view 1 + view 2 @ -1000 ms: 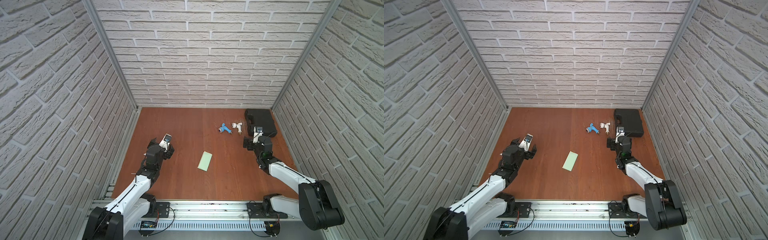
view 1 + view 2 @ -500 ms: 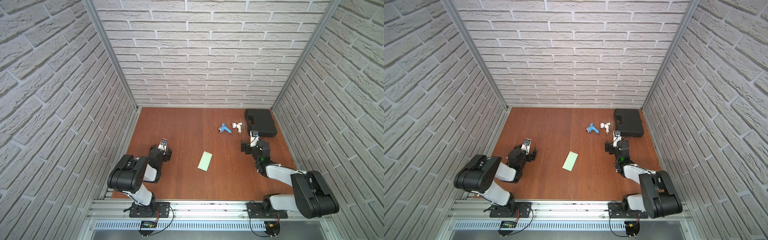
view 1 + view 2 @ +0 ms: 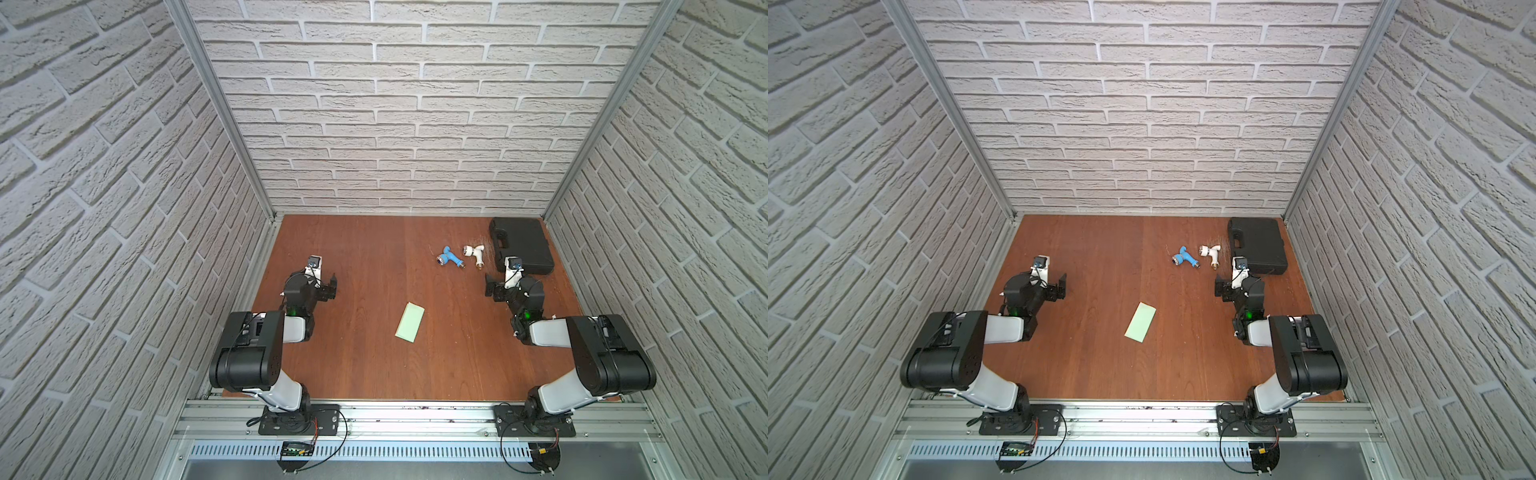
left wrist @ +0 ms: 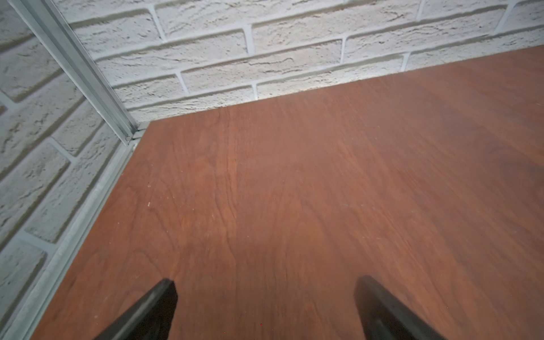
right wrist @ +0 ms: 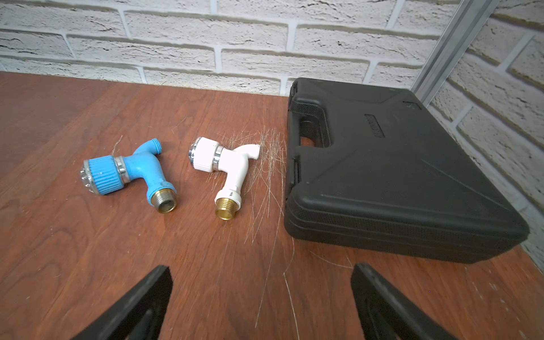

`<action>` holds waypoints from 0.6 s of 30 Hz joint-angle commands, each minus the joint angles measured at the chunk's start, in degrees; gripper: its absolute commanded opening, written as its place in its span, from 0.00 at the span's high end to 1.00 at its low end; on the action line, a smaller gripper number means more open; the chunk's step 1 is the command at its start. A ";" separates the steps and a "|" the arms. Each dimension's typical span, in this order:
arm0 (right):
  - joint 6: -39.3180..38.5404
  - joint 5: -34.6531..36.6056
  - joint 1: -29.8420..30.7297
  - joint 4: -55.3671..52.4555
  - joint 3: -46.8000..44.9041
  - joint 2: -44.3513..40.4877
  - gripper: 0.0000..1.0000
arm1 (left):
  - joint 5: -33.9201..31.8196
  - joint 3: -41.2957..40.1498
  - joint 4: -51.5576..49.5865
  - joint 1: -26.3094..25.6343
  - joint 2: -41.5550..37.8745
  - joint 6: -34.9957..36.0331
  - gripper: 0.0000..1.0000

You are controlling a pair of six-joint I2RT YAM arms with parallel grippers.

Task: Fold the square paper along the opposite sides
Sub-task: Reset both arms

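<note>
Right wrist: blue tap (image 5: 129, 173) | white tap (image 5: 226, 169) | black case (image 5: 397, 182) beside.

We see even, bright light from above, soft shadows only. The table (image 3: 374, 365) shows mild sheen near the back wall. Both top views bend at the edges; wrist views blur at the near claw fingers (image 5: 141, 306).

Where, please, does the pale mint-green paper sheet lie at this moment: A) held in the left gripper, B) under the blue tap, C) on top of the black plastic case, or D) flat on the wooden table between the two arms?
D: the pale mint-green paper sheet lies flat on the wooden table, apart from the open left gripper and open right gripper.
</note>
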 commanded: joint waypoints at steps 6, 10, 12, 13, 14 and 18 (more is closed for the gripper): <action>0.47 -1.59 -0.26 2.92 -0.90 -0.08 0.01 | 1.59 -0.16 -0.29 -0.10 -0.64 -0.93 0.01; 0.48 -1.59 -0.26 2.57 -0.60 0.10 0.01 | 1.65 -0.15 -0.31 -0.11 -0.64 -0.95 0.01; 0.49 -1.59 -0.26 2.01 -0.42 -0.03 0.01 | 1.60 -0.16 -0.34 -0.11 -0.64 -0.93 0.02; 0.48 -1.51 -0.25 2.01 -0.42 -0.05 0.01 | 1.67 -0.15 -0.33 -0.12 -0.64 -0.95 0.01; 0.49 -1.53 -0.22 2.33 -0.55 0.02 0.01 | 1.66 -0.15 -0.29 -0.12 -0.64 -0.90 0.01; 0.46 -1.50 -0.22 2.62 -0.76 -0.14 0.01 | 1.65 -0.09 -0.33 -0.11 -0.70 -0.95 0.01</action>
